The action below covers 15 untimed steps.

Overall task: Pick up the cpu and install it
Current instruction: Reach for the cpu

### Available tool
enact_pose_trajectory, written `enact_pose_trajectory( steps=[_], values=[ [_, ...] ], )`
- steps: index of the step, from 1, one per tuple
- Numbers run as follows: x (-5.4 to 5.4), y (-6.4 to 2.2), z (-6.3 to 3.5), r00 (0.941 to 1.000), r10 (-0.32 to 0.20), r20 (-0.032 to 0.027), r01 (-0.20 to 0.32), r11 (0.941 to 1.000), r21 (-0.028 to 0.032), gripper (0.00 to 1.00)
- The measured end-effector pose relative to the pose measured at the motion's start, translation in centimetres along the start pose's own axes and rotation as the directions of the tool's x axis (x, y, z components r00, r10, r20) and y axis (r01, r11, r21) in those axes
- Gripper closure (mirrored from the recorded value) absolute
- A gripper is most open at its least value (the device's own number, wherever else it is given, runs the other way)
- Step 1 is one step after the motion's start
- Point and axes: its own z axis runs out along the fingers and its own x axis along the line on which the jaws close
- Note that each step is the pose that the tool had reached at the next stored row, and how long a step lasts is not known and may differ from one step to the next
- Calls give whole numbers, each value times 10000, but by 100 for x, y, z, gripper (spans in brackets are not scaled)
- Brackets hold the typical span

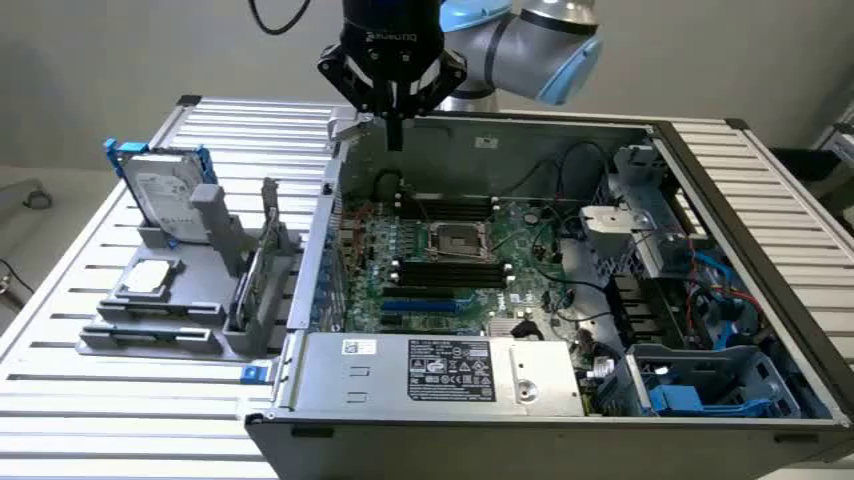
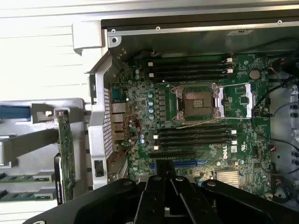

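Exterior view: hand (image 1: 394, 140) clenched shut, empty, hanging above the open computer case (image 1: 534, 140); cpu (image 1: 150, 278) lies in grey holder (image 1: 147, 340).

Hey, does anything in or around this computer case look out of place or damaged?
Nothing stands out. The cpu lies flat in its grey holder, the motherboard socket sits empty, and the gripper hangs shut above the case.
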Motion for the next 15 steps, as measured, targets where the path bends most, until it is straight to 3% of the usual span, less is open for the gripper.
enact_pose_trajectory(
  steps=[15],
  values=[
    [0,0,0,10000,0,0,0,10000,-1,89]
  ],
)
